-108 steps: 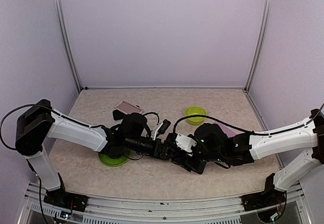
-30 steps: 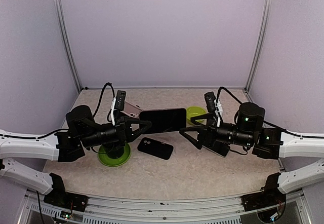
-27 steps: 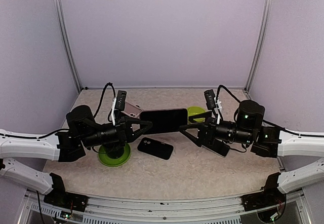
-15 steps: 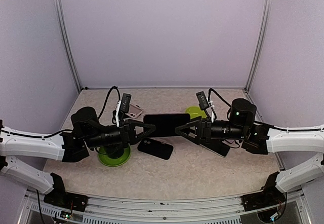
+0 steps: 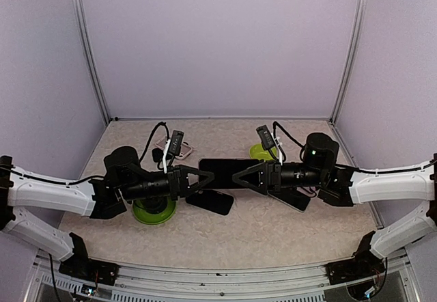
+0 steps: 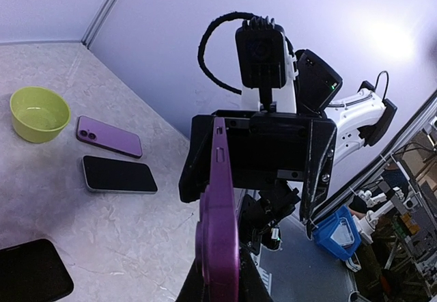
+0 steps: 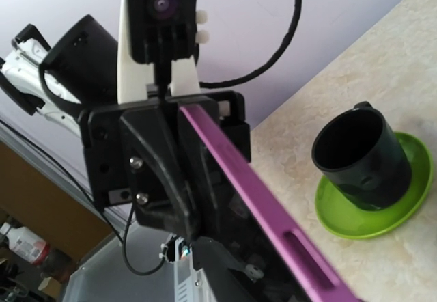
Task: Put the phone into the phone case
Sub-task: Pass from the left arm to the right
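Above the middle of the bench, the left end effector is clamped on one end of the purple-edged phone, holding it level in the air. The right end effector straddles the other end; whether it grips is unclear. Directly below lies the black phone case, beside a black cup on a green saucer.
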`<state>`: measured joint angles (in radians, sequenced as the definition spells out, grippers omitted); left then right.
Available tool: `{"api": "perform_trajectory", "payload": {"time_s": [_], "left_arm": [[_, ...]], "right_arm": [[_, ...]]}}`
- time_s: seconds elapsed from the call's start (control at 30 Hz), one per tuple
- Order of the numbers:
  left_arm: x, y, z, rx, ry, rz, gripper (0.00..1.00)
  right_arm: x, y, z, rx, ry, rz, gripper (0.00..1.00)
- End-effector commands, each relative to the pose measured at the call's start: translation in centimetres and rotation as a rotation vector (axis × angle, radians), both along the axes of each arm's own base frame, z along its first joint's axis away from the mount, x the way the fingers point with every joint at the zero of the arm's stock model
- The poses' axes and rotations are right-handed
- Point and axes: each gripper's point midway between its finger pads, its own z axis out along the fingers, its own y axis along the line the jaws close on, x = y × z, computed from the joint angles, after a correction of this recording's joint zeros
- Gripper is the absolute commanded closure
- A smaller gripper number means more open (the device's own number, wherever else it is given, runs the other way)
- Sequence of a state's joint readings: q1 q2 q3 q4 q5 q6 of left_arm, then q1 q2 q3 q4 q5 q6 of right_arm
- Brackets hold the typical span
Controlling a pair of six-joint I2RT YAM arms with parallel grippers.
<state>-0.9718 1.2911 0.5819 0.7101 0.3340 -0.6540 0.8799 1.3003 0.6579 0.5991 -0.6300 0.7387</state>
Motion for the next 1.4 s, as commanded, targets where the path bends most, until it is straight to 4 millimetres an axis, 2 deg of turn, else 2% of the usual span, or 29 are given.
{"api": "perform_trajectory", "payload": {"time_s": [0.0, 0.2, 0.4, 0.5, 0.6, 0.73, 0.93, 1.1, 1.23, 1.3, 1.37], "left_arm": [[1.0, 0.4, 0.7, -0.046, -0.006, 0.034, 1.00], [1.5, 0.7, 0.0, -0.030, 0.014, 0.051, 1.00], [2.1, 0.7, -1.2, -0.001, 0.042, 0.057, 1.00], [2.3, 0.7, -1.7, 0.008, 0.059, 0.053, 1.00], [2.6, 0.6, -2.2, 0.014, 0.080, 0.044, 0.92], [3.1, 0.7, -2.9, 0.027, 0.102, 0.043, 0.80], [4.6, 2.0, -4.1, 0.074, 0.116, 0.116, 0.48], [5.9, 2.9, -5.7, 0.144, 0.121, 0.199, 0.30], [6.9, 3.4, -6.8, 0.183, 0.135, 0.262, 0.07], [7.4, 3.5, -7.3, 0.205, 0.145, 0.287, 0.02], [8.1, 3.6, -8.2, 0.240, 0.159, 0.322, 0.01]], "right_arm": [[-0.6, 0.2, 1.7, 0.061, -0.029, 0.060, 0.26], [-0.7, 0.1, 1.5, 0.065, -0.037, 0.073, 0.45], [-0.6, -0.6, 1.5, 0.076, -0.049, 0.062, 0.79], [-0.9, -0.6, 1.7, 0.087, -0.058, 0.080, 0.90], [-1.3, -0.6, 2.0, 0.102, -0.065, 0.107, 1.00], [-1.6, -0.8, 2.3, 0.108, -0.079, 0.112, 1.00], [-0.1, -1.6, 1.7, 0.039, -0.104, -0.014, 1.00], [2.2, -3.1, -0.1, -0.062, -0.081, -0.180, 1.00], [3.4, -3.8, -1.5, -0.120, -0.048, -0.256, 1.00], [4.1, -4.1, -2.5, -0.158, -0.025, -0.294, 1.00], [4.7, -4.4, -3.4, -0.188, -0.007, -0.330, 1.00]]}}
